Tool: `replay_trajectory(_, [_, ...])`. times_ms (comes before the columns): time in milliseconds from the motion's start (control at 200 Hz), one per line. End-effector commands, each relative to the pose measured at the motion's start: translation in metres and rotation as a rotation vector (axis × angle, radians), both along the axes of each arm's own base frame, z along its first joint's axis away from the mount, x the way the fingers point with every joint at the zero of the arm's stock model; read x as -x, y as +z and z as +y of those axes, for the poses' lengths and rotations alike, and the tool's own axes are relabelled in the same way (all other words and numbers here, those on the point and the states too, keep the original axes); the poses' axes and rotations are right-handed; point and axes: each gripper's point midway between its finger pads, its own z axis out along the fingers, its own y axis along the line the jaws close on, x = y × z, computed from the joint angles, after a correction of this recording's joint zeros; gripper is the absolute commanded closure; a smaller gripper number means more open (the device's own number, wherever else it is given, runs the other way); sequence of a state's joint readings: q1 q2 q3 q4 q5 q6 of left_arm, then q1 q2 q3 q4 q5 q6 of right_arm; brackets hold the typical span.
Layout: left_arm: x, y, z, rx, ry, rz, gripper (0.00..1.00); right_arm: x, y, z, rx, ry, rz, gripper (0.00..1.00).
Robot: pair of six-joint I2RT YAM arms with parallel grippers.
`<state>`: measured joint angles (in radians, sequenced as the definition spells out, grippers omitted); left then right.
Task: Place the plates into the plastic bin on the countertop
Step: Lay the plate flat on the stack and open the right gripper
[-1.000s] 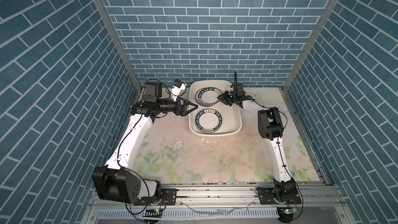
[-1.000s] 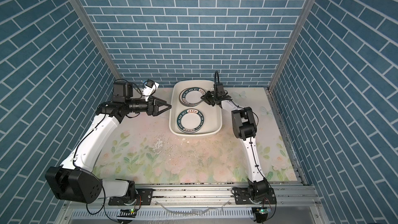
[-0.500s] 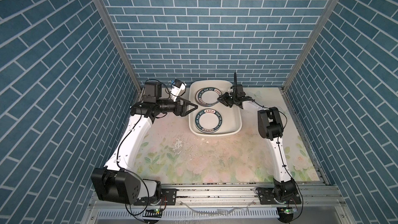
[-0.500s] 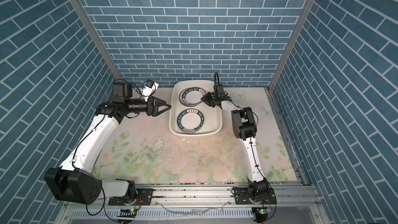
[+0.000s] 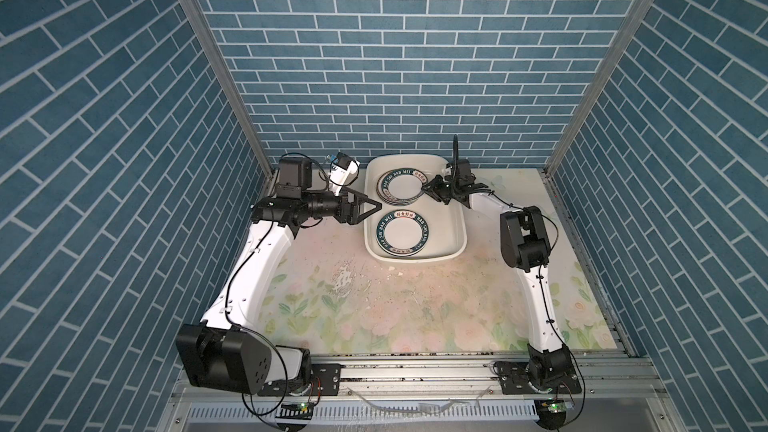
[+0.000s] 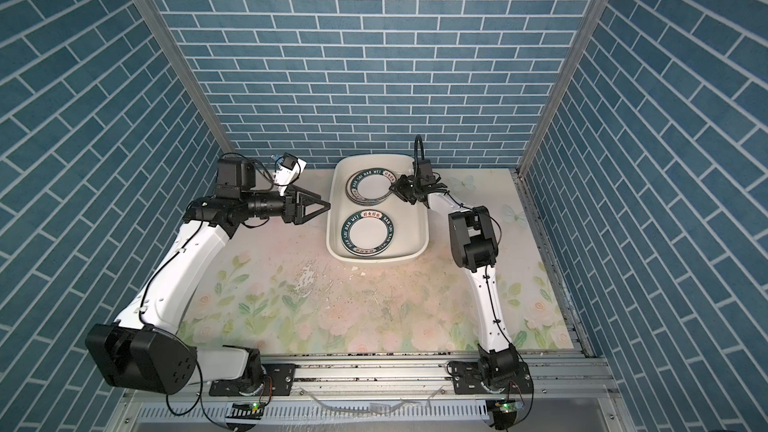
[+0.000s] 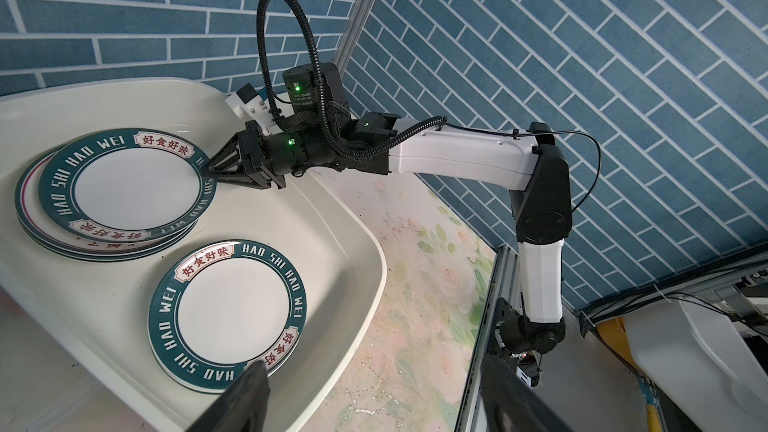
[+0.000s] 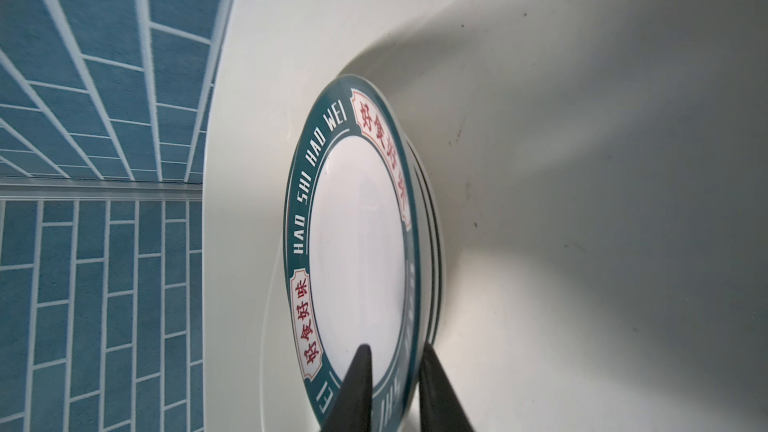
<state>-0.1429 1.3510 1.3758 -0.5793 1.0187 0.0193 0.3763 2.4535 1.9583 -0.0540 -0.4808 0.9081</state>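
Right hand [image 7: 205, 170] reaches in over the long right wall of the plastic bin [image 5: 457, 238]. Its two slim, black, tapering fingers [image 8: 359, 384] are set close together and straddle the rim of the top plate [image 5: 401, 187] of a stack, one over the glossy face and one past the edge. Whether they actually pinch the rim cannot be told.

The bin is a large white tub, rectangular with rounded corners and a smooth flared lip. It stands at the back of the counter [image 5: 374, 305], close to the rear wall. At its far end lies the stack [image 7: 62, 245] of several round, shallow plates. The top plate sits shifted toward the right hand, not square on those beneath. Its centre is plain white, and its broad dark teal rim carries white capital letters and cream panels of red characters. A lower plate shows a thin red ring. At the near end a single plate [image 5: 402, 231] of the same pattern lies flat on the bin floor, just beside the stack.

Just outside the bin's left wall the left hand [image 5: 376, 204] hovers, its black triangular fingers spread wide and empty.

The counter is pale and matte, printed with pink flowers and green leaves, scuffed and speckled in the middle. Blue brick-pattern walls [image 5: 374, 56] enclose it.
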Motion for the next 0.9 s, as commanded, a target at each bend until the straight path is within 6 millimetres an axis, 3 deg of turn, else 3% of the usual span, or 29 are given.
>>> replay_trajectory(0, [0.006,0.007,-0.003,0.006,-0.027,-0.022,0.18,-0.002,0.024,0.002,0.001,0.003,-0.048,0.81])
replay_trajectory(305, [0.006,0.007,-0.004,0.008,-0.029,-0.023,0.18,0.000,0.018,0.008,-0.003,0.015,-0.034,0.88])
replay_trajectory(890, [0.008,0.008,-0.004,0.008,-0.033,-0.028,0.18,0.004,0.010,0.017,0.009,0.040,-0.001,0.85])
